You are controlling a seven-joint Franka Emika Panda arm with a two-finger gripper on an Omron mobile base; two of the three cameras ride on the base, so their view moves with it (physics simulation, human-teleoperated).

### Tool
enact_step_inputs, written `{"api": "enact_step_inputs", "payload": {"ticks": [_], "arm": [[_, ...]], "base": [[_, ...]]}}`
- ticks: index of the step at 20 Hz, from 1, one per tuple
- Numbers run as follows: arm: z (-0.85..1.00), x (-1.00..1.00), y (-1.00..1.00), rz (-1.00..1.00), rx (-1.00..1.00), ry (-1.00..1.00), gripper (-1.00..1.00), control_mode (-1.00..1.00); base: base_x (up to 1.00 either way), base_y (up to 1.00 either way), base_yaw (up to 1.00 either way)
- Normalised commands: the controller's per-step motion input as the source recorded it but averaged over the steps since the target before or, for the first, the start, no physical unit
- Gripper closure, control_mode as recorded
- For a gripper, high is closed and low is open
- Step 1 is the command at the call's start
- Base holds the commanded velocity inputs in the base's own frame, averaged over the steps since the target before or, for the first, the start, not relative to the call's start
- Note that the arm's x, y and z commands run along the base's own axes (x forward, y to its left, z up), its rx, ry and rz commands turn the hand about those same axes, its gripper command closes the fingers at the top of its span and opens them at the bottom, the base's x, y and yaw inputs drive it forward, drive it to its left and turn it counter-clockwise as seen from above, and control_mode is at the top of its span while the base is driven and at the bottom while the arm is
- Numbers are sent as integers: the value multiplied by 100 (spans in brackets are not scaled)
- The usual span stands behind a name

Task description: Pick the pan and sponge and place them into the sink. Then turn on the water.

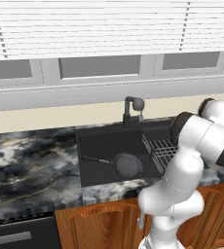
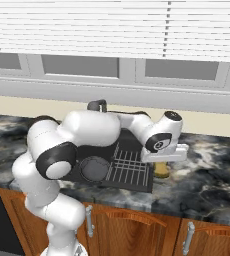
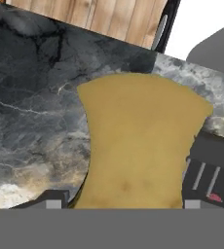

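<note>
Marble counter (image 1: 31, 165) beneath a blinded window, read left to right. The pan (image 1: 127, 164) lies in the sink (image 1: 92, 146), handle toward 9 o'clock, with the black faucet (image 1: 132, 111) at 12 o'clock of it and a wire dish rack (image 1: 161, 148) at its 3 o'clock. Farther right, the gripper (image 2: 162, 167) hangs over the sponge (image 3: 138, 141), which rests on the counter just right of the sink. In the hand view the sponge lies dead ahead between the fingertips (image 3: 55, 203), its long axis toward 12 o'clock. The jaws stand spread to either side; whether they touch it cannot be told. Judged step: close and lift.
</note>
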Motion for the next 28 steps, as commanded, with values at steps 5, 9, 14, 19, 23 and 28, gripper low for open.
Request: {"api": "enact_step_inputs", "payload": {"ticks": [5, 9, 14, 19, 23, 28], "arm": [[41, 0, 26, 10, 1, -4, 100, -100], [27, 0, 33, 10, 3, -2, 100, -100], [22, 0, 34, 10, 4, -2, 100, -100], [21, 0, 34, 10, 4, -4, 100, -100], [18, 0, 32, 11, 5, -4, 100, -100], [14, 1, 33, 10, 6, -7, 100, -100]], "base": [[0, 0, 0], [0, 0, 0], [0, 0, 0], [0, 0, 0], [0, 0, 0], [0, 0, 0]]}}
